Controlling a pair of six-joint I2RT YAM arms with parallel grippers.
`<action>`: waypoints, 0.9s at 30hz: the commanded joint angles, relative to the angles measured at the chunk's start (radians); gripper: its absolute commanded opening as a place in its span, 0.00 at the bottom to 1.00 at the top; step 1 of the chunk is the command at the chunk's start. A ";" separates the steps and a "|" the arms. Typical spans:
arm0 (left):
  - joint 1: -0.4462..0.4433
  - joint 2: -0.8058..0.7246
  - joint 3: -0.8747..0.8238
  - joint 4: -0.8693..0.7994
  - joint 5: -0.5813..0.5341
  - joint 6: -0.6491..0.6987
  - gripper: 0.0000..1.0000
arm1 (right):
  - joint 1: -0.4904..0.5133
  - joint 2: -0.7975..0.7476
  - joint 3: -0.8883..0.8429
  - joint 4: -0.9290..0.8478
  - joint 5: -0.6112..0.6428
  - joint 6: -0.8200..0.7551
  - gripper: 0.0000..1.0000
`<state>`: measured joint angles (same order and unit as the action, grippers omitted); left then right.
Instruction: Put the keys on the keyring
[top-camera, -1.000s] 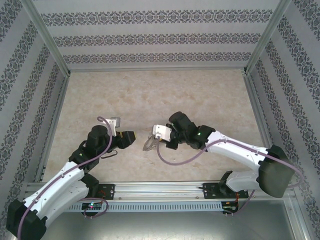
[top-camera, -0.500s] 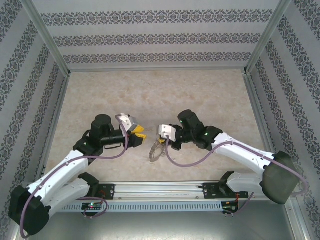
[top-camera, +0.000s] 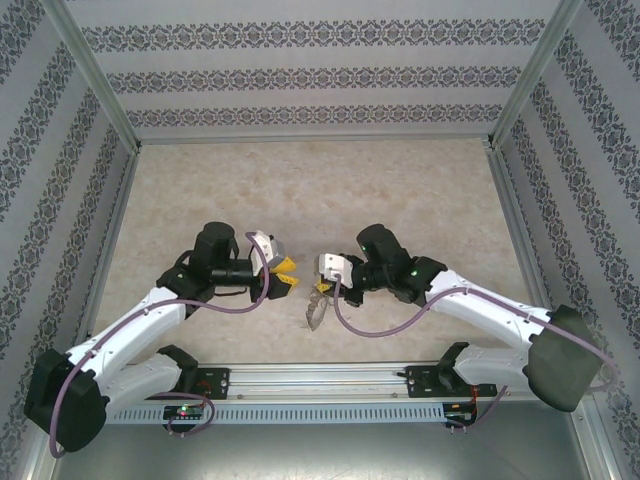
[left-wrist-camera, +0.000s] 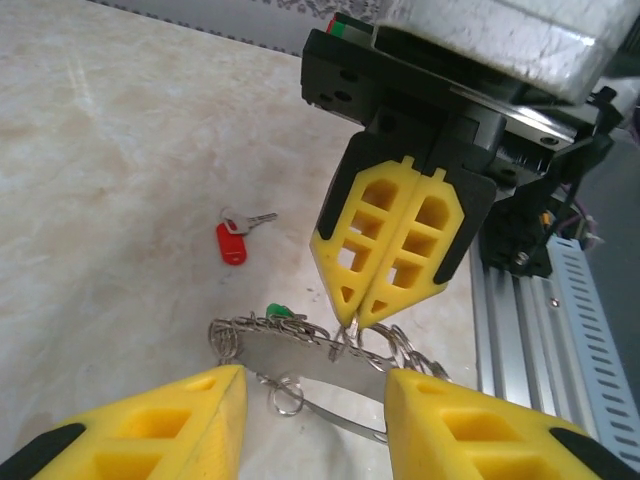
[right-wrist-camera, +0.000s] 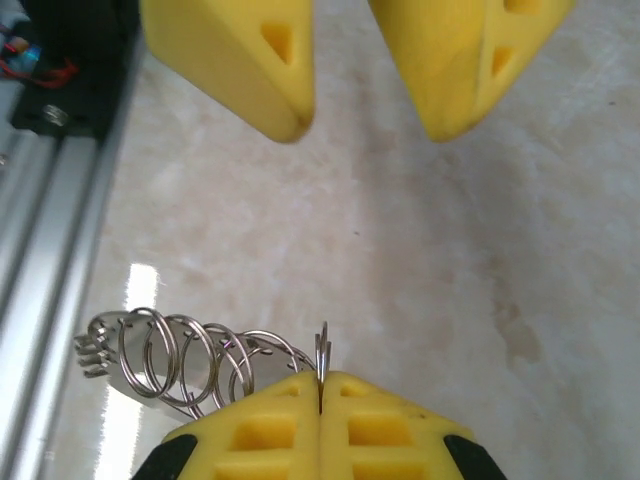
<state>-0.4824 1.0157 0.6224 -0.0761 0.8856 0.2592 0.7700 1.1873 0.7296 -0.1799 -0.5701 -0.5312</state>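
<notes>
Keyring was pinched in the closed right gripper over a beige marbled tabletop, left gripper faced it, jaws apart, empty, green key lay beside the ring, red key nearby, patterned wallpaper walls stood around.

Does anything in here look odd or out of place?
Nothing looks broken or spilled. The red key lies alone on the table, apart from the keyring, which the shut right gripper pinches by one small loop. A green key peeks out behind the hoop; whether it's attached is unclear.

Shiny metal keyring; glossy marble-look table.
</notes>
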 joint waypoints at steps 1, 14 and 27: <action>-0.002 0.017 0.036 -0.040 0.098 0.051 0.40 | -0.003 -0.048 -0.043 -0.005 -0.148 0.087 0.00; -0.164 0.190 0.119 -0.036 0.097 0.135 0.38 | -0.048 -0.137 -0.172 0.038 -0.147 0.149 0.00; -0.214 0.202 0.053 0.061 -0.011 0.127 0.32 | -0.062 -0.133 -0.191 0.066 -0.154 0.153 0.00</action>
<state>-0.6865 1.2308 0.6952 -0.0631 0.9020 0.3630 0.7162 1.0500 0.5549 -0.0986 -0.7124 -0.3851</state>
